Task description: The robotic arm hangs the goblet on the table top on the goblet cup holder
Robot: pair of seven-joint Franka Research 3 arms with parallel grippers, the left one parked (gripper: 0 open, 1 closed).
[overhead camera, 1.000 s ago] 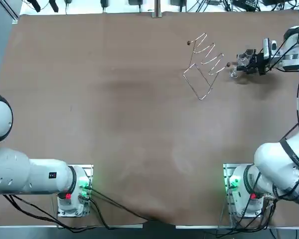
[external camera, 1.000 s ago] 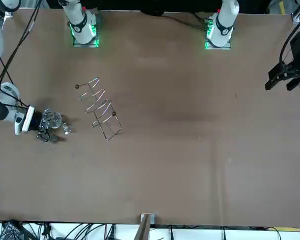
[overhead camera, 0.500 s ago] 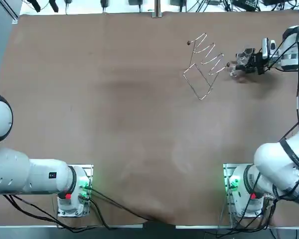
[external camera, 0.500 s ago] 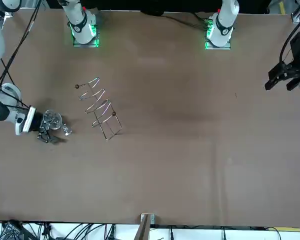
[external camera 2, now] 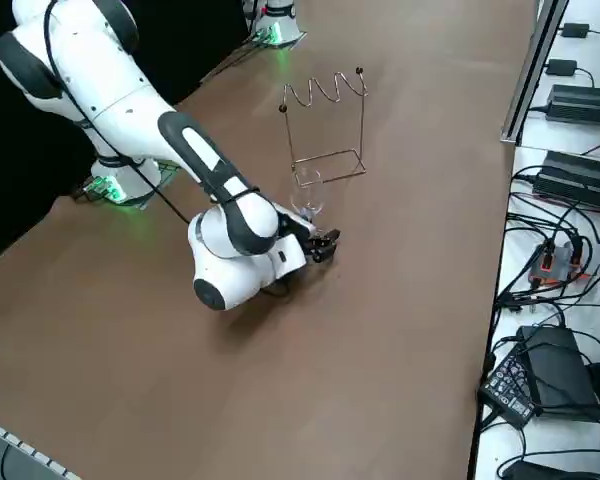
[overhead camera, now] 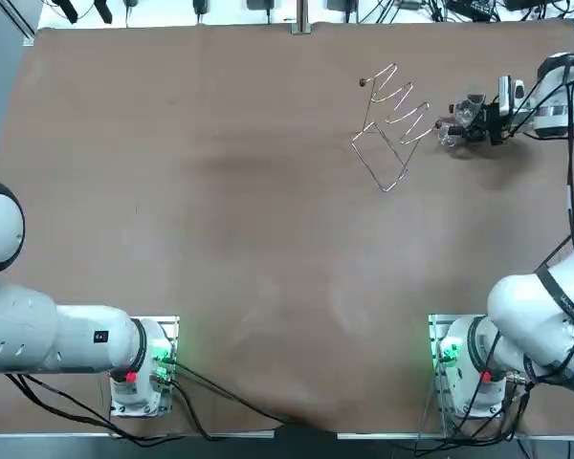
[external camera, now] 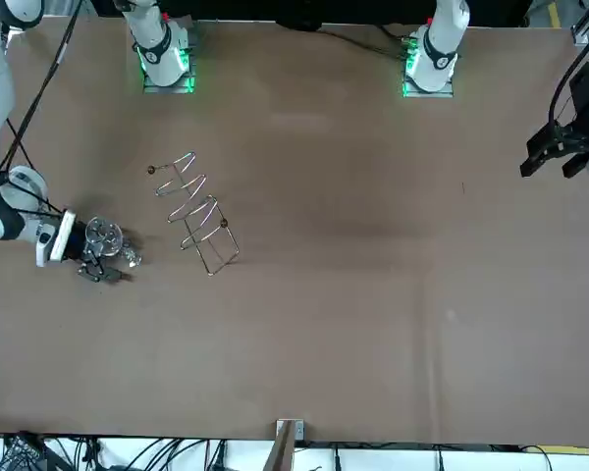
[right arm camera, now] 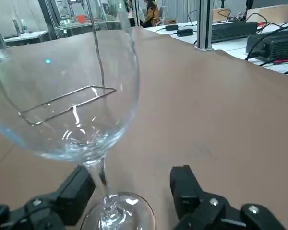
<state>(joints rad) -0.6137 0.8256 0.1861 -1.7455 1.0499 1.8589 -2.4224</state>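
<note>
Brown table point(overhead camera: 220, 191): right arm point(external camera 2: 195, 155) low, pincer point(right arm camera: 132, 176) spread around goblet point(right arm camera: 72, 96).

No text, brand, number or sign is legible on any surface. A small dark tag point(overhead camera: 99, 337) sits on the white casing of the parked arm, toward eight o'clock on the table as seen from overhead; its marking is too small to read. The right gripper point(right arm camera: 132, 183), toward two o'clock in that same overhead view, is plain black with no readable print.
</note>
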